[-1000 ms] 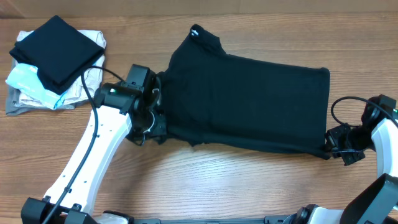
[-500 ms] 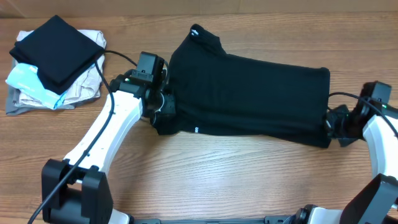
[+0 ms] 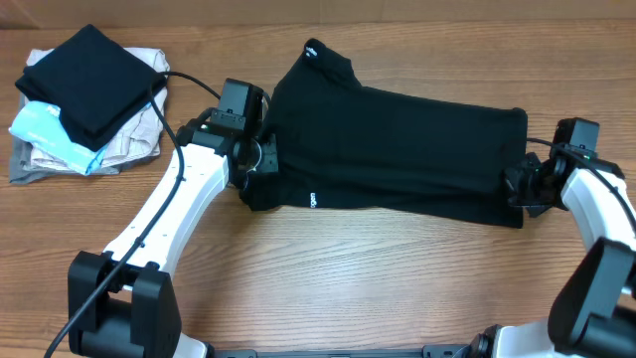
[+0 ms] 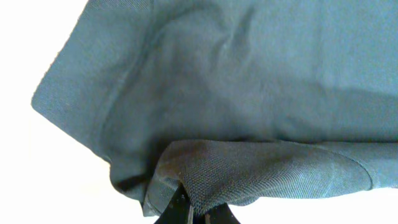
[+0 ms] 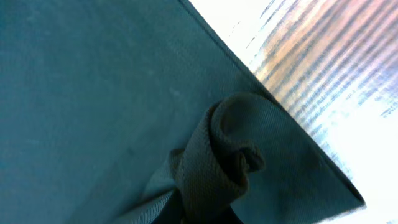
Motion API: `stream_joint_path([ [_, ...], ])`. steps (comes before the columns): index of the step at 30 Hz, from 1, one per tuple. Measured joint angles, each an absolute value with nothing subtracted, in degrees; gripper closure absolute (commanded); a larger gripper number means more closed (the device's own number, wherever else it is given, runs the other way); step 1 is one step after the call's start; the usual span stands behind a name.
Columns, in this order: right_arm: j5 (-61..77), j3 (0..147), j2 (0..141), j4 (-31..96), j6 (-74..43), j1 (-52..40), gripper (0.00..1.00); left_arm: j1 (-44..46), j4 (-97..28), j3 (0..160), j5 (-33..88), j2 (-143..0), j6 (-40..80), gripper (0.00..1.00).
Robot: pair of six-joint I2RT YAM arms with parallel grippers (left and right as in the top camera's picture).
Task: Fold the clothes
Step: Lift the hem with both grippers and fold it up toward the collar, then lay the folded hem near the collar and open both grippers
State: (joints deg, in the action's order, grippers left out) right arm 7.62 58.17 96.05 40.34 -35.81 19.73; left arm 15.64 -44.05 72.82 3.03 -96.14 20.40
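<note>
Wood-grain worktop (image 3: pixel 348 288), light brown with fine streaks, fills the overhead view. A black T-shirt (image 3: pixel 397 149) of soft, thin knit lies across its middle as a wide, partly folded band. Its long axis runs from 9 o'clock to 3 o'clock, dipping slightly toward 3. A sleeve with a small white mark (image 3: pixel 313 50) points to about 11 o'clock, and a tiny white mark (image 3: pixel 311 199) shows on the near edge.

The left end effector (image 3: pixel 260 164) sits at the shirt's 9 o'clock end, clamped on a rolled fold of the fabric. The right end effector (image 3: pixel 519 189) is at the 3 o'clock end, closed on a bunched twist of the hem.

At 10 o'clock, well apart from the shirt, a folded black cloth (image 3: pixel 89 80) rests on crumpled beige cloth (image 3: pixel 139 139) and light-blue cloth (image 3: pixel 45 134).
</note>
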Motion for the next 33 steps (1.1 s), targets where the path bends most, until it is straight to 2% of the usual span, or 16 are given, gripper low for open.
stream_joint_path([
  [7,7.5,58.2,102.0,34.9,-35.8,19.7,0.93,15.6,-38.2,72.8,1.1,-96.2,19.1,0.96],
  [12,7.7,58.3,103.5,32.5,-35.9,19.7,0.76,15.6,-36.9,72.8,0.6,-98.2,18.9,0.95],
  [14,7.9,58.3,103.5,31.0,-36.0,19.7,0.61,15.6,-36.3,72.8,0.1,-99.9,18.7,0.87],
  [15,8.4,58.4,103.5,30.4,-35.9,19.7,0.56,15.6,-35.8,72.8,-0.1,-100.9,18.2,0.78],
  [18,11.4,58.7,103.5,28.6,-33.5,19.7,0.28,15.6,-33.4,72.8,-0.8,-103.7,16.4,0.45],
  [21,16.1,60.9,103.5,29.1,-28.8,19.7,0.12,15.6,-33.1,73.6,-1.8,-104.4,15.4,0.35],
  [23,18.0,63.7,103.6,31.7,-26.5,19.7,0.1,15.6,-34.9,76.5,-2.2,-104.4,14.6,0.3],
  [25,19.3,66.9,103.6,35.2,-24.4,19.7,0.1,15.6,-37.9,81.1,-2.3,-104.4,14.5,0.31],
  [26,19.7,68.9,103.6,37.8,-23.5,19.7,0.11,15.6,-39.7,83.6,-2.3,-104.4,14.5,0.36],
  [27,20.0,70.9,103.6,41.0,-22.8,19.7,0.12,15.6,-42.3,86.5,-2.2,-104.4,14.5,0.47],
  [28,20.1,72.6,103.6,43.8,-22.2,19.7,0.15,15.6,-45.1,89.4,-2.2,-104.4,14.4,0.75],
  [29,20.1,74.3,103.6,46.6,-21.7,19.7,0.18,15.6,-47.6,91.6,-2.2,-104.4,14.3,0.94],
  [33,18.5,77.9,103.6,57.3,-20.5,19.7,0.47,15.6,-56.2,94.3,-2.1,-104.1,14.7,0.96],
])
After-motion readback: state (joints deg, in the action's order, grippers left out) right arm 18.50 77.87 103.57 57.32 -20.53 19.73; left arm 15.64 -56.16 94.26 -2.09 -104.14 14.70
